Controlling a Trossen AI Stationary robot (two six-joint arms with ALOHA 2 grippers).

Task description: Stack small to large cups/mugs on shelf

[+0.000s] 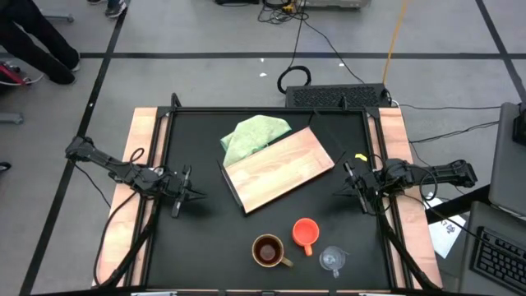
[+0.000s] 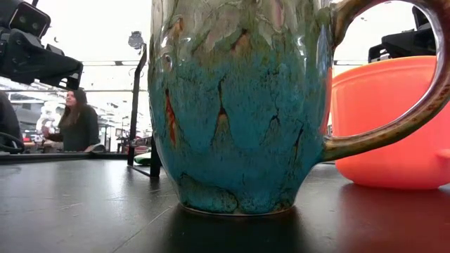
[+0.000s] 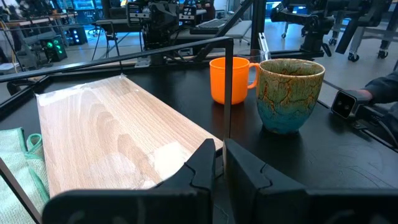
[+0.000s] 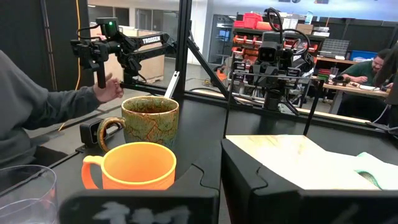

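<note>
**Mia:** Where are the cups?

**Sam:** All three sit in a row on the black table [image 1: 197, 238], near the front edge. The big brown and blue-green glazed mug with a handle [image 1: 269, 251] is on one side. The orange plastic cup with a handle [image 1: 305, 233] is in the middle. The small clear glass cup [image 1: 332, 261] is on the other side. None of them touch.

**Mia:** And the shelf?

**Sam:** The flat light-brown wooden board [image 1: 279, 168] lies tilted behind them, with a light green cloth [image 1: 253, 136] at its far end. Nothing is on the board yet.

**Mia:** What are the hands doing?

**Sam:** The left gripper [image 1: 182, 195] waits at the left side, fingers almost together, holding nothing. The right gripper [image 1: 355, 184] waits at the right side, fingers closed, also holding nothing.

**Mia:** Which cup is hard to pick up?

**Sam:** The mug looks heavy and hard, and its shiny skin may slip. I would pinch its rim or handle. The orange cup looks light and easy. The glass one may break and slide, so grab its rim gently. It is hard to see well, so I am guessing there.
</note>
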